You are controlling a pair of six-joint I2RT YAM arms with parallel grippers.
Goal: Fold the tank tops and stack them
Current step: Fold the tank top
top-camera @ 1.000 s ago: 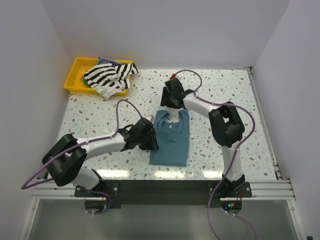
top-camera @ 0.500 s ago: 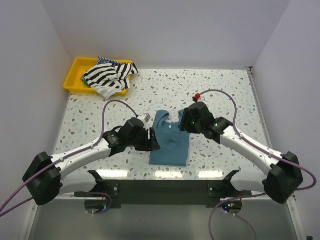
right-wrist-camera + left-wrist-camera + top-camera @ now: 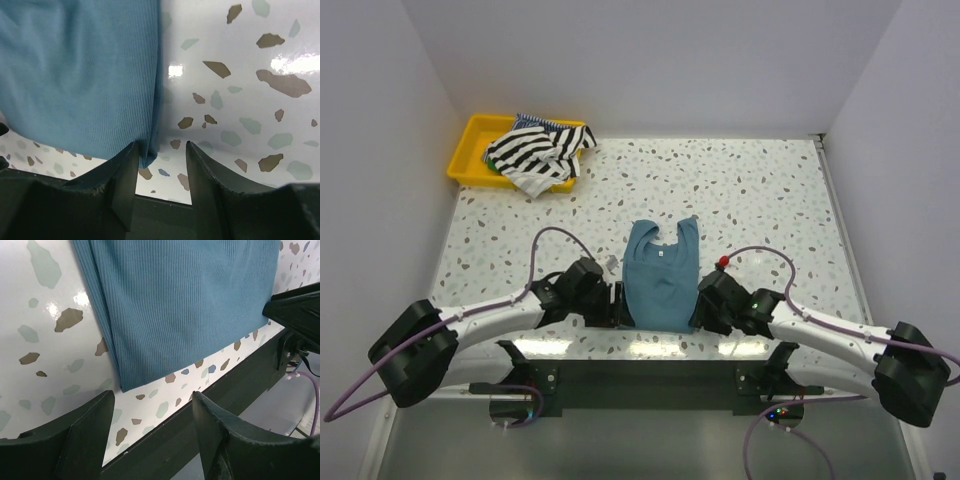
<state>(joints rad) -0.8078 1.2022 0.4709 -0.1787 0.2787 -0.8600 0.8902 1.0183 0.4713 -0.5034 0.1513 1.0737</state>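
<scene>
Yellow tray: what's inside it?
A black-and-white striped tank top heaped in the yellow tray, spilling over its rim. A green bit peeks out; whatever lies underneath is covered.

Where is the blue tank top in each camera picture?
Top external: the teal-blue tank top lies flat in the middle, near the front edge of the speckled table.
Left wrist: the tank top fills the top middle and right.
Right wrist: the tank top fills the upper left.
Shared landmark: its bottom hem lying on the speckles, seen in all three.
</scene>
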